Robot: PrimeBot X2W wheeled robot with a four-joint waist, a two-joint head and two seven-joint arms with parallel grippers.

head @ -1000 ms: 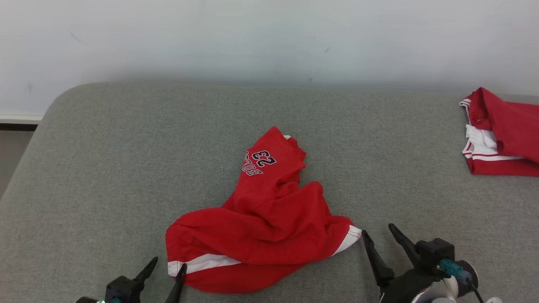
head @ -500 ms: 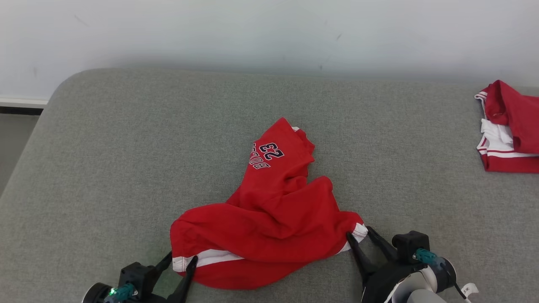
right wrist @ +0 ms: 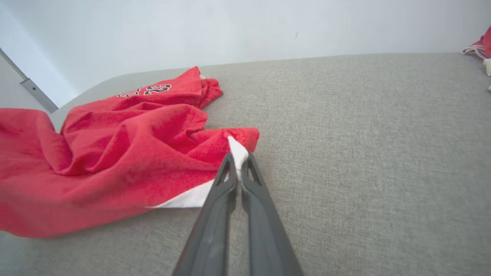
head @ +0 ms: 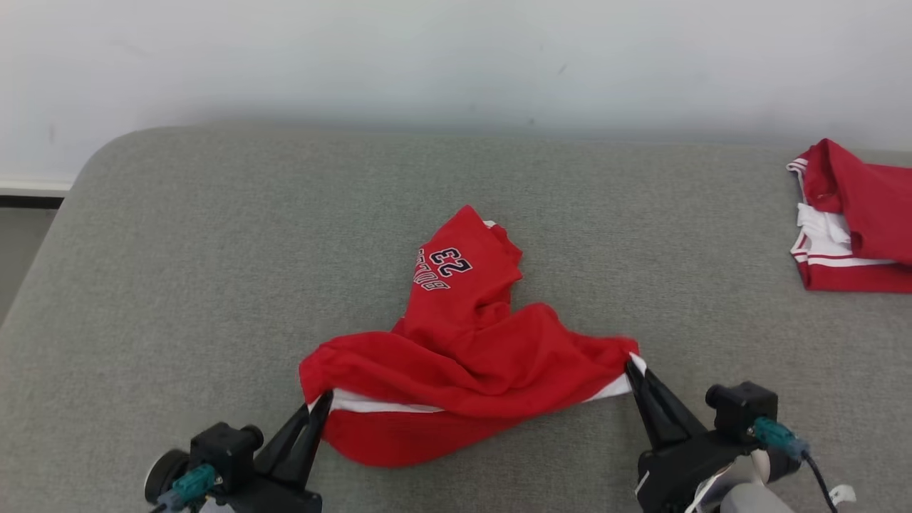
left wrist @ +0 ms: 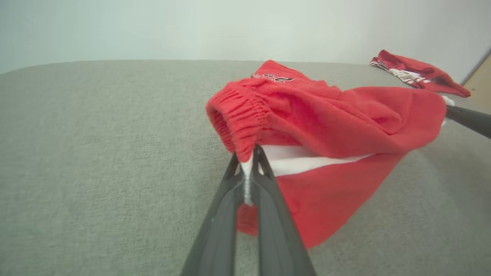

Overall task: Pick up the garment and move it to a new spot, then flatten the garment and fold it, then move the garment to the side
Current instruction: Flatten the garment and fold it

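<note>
Red garment (head: 470,363) gripped at opposite ends by left pincer (head: 326,396), right pincer (head: 631,364).

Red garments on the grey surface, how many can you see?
2. The crumpled garment lies centrally, held at its near corners by the left tool and right tool; the second garment sits far right, partly cut off.

Second garment (head: 858,206) partly off-frame
</note>
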